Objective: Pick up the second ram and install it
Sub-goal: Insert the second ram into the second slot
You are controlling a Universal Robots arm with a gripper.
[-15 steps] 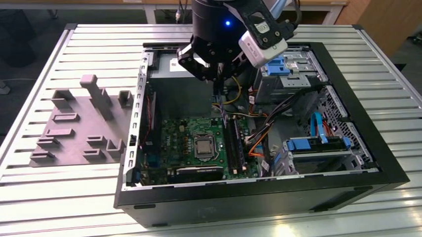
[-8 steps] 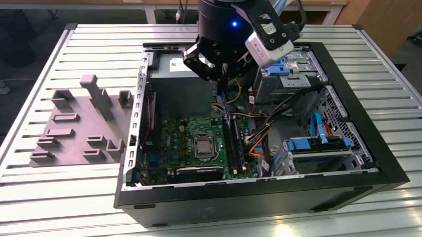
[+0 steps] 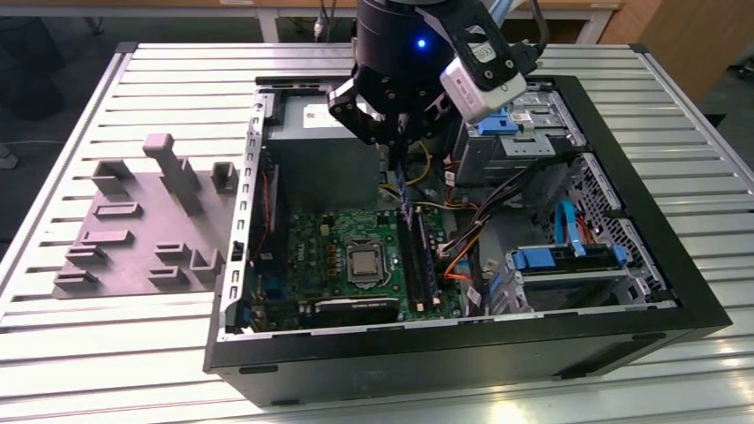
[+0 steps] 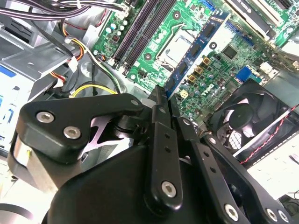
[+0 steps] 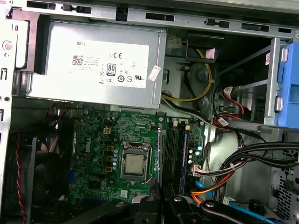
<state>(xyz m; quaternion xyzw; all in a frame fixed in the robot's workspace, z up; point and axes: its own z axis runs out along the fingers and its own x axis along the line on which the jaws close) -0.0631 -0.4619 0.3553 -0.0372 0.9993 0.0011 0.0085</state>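
Black linkages of my fingers (image 4: 163,93) crowd the second wrist view, drawn in tight on the second ram (image 4: 198,49); the dark blue strip juts out from their tips, edge toward the green motherboard (image 4: 219,70) below, with the case fan (image 4: 243,126) off to one side.

From the exterior view's left: the counter (image 3: 71,353) is ribbed aluminium, pale and glossy, running in long slats; on it sits a flat grey tray of holder blocks (image 3: 141,230), some upright, some low; beside that lies the open black computer case (image 3: 471,353) on its side. Inside it, a grey power supply (image 3: 318,163) sits at the far end; I hang over the memory slots, holding the stick clear of the board; nearer the camera lie the processor socket (image 3: 365,263) and then the long black slot rails (image 3: 418,256); a tangle of orange, yellow and black cables (image 3: 471,247) follows; blue drive brackets (image 3: 566,256) close the exterior view's right.

Beyond the counter I see pale table legs (image 3: 268,25) and a dim floor.
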